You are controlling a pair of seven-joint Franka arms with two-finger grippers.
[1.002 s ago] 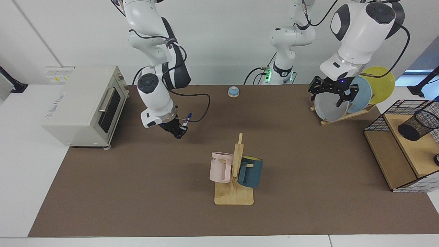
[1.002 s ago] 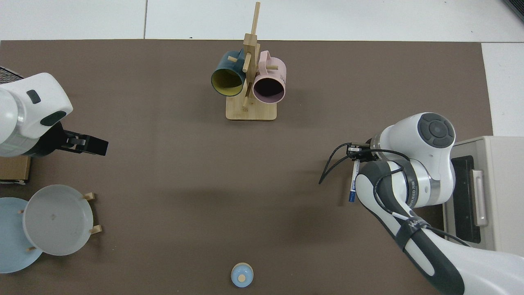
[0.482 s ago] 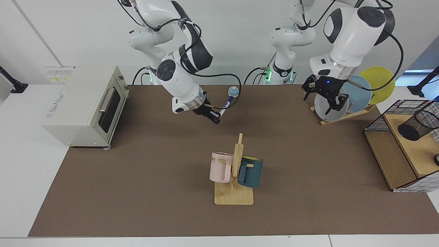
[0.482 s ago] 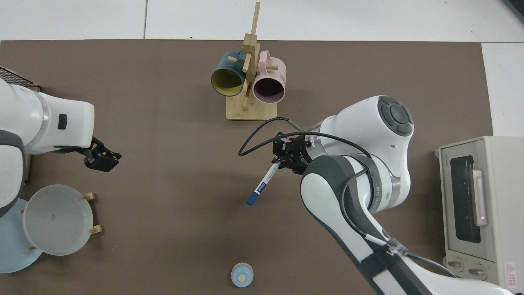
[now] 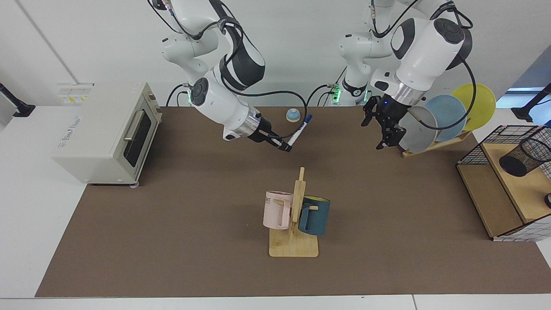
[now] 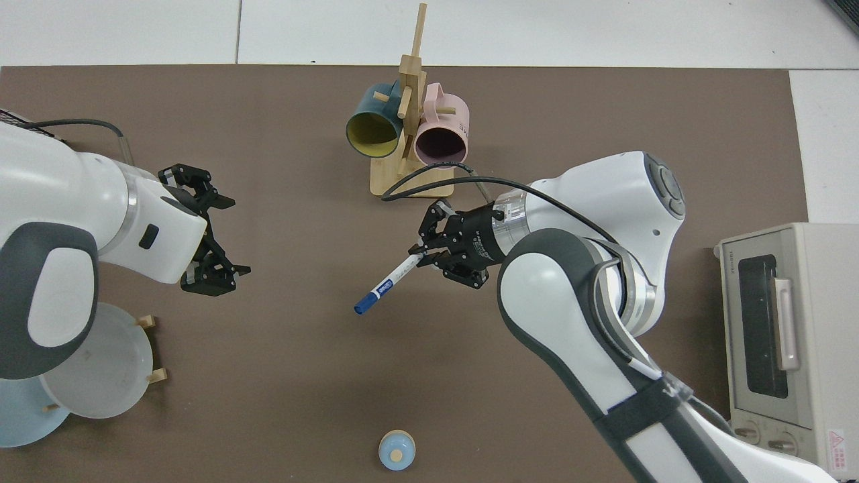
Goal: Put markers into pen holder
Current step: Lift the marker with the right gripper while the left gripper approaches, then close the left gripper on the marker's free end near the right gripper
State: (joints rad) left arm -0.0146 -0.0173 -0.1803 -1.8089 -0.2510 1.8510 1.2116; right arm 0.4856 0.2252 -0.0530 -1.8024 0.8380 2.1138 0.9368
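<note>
Both grippers (image 5: 286, 147) (image 5: 378, 131) aloft mid-table, marker (image 5: 300, 130) gripped.

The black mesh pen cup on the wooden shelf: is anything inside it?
The pen holder lies tipped on the shelf; no pen shows through its mesh. The marker is in the right tool.

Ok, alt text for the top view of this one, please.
From above, the right claw holds a white marker by its tail end over the brown table mat, blue cap pointing toward the open, empty left claw across from it. A mug rack with two mugs, a toaster oven, plates and a small blue bell ring the scene.
</note>
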